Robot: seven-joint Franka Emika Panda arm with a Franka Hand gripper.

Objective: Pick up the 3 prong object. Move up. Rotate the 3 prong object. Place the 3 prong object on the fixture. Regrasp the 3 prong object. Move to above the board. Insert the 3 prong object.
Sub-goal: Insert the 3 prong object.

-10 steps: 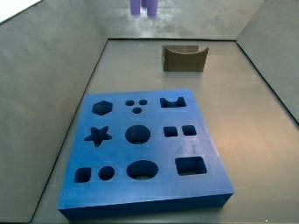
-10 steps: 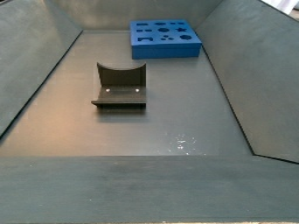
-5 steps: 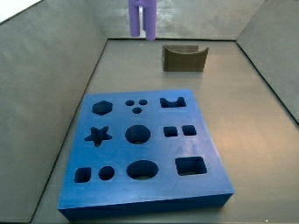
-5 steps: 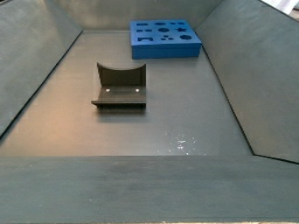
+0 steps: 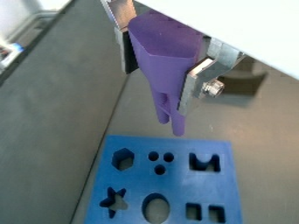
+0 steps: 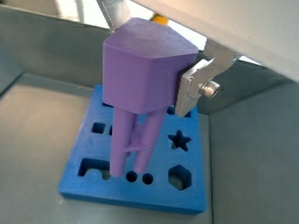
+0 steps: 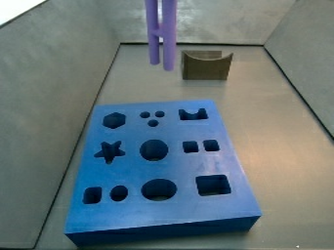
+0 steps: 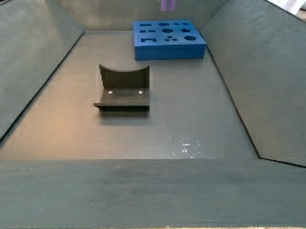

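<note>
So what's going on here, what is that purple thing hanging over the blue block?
A robot arm's gripper is holding a purple 3 prong object, prongs pointing down, in the air above the blue board, which is full of shaped holes. The piece is not in any hole yet. In a side view the prongs hang above the far end of the box, near the dark fixture, which stands bare on the floor.

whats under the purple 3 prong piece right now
In both wrist views the gripper holds the 3 prong object prongs down, apart from the board below. The three small holes show; the board area behind the prongs is hidden.
</note>
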